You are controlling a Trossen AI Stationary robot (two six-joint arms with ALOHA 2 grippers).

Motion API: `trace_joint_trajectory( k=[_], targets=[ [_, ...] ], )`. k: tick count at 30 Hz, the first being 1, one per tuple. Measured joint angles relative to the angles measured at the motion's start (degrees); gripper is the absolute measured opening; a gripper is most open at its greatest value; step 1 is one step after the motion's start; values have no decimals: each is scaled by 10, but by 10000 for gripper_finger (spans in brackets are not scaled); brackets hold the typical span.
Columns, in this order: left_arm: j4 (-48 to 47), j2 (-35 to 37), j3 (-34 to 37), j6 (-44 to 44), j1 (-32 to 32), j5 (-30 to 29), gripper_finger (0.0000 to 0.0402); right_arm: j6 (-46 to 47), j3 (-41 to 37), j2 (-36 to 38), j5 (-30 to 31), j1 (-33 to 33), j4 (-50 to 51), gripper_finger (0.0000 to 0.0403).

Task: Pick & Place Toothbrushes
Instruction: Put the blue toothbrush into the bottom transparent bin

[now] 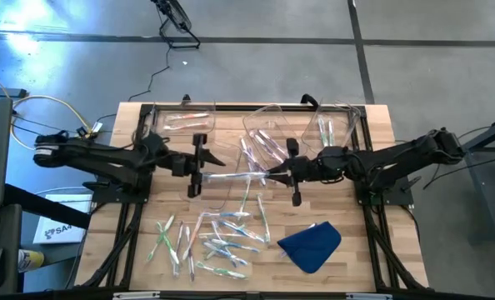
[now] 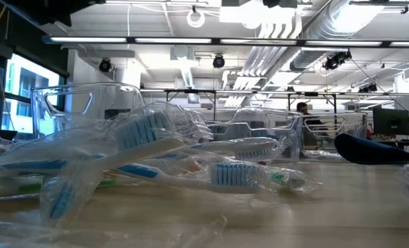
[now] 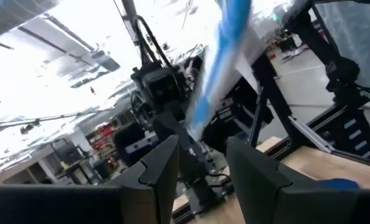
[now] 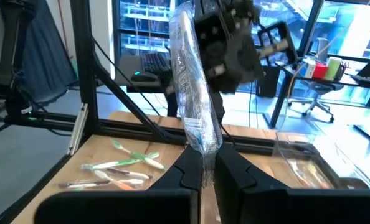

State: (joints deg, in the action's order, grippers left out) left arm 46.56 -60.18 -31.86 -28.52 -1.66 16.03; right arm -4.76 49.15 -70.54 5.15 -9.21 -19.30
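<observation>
A wrapped toothbrush [image 1: 233,176] hangs level above the middle of the bench [image 1: 372,242], stretched between the two arms. The right tool [image 1: 274,174] is clamped tight on one end of its clear wrapper; in the right wrist view the wrapped brush [image 4: 194,118] rises from between the closed fingers [image 4: 191,169] toward the other arm. The left tool [image 1: 199,173] is at the opposite end with its fingers [image 3: 163,165] partly apart; the blue-and-white brush [image 3: 219,59] shows beyond them, and whether they actually press on it I cannot tell. Below this, near the front edge of the bench, a loose heap of toothbrushes [image 1: 210,242] lies scattered, some green, some blue. A blue cloth [image 1: 312,244] sits just beside the heap. At the back edge stand clear plastic bins [image 1: 268,133], with a few brushes [image 1: 185,119] already in the leftmost one and others [image 1: 326,129] in the rightmost.
</observation>
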Motion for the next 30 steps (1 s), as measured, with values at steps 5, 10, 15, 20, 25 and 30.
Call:
trace_joint_trajectory(
  k=[5,10,15,20,25,30],
  targets=[
    [93,-59,0,-4,6,12,133,-1,0,0,-3,0,-3,10],
    [151,-91,0,-4,6,14,133,-1,0,0,-10,0,-2,10],
    [161,-103,-10,-4,6,30,133,-1,0,0,-9,0,1,10],
    [163,-102,-23,-14,6,55,133,0,0,0,-3,0,13,10],
    [161,-102,-28,-13,10,79,133,0,0,0,10,0,16,10],
    [146,-102,-28,-13,12,79,133,0,0,0,9,0,14,10]
  ],
)
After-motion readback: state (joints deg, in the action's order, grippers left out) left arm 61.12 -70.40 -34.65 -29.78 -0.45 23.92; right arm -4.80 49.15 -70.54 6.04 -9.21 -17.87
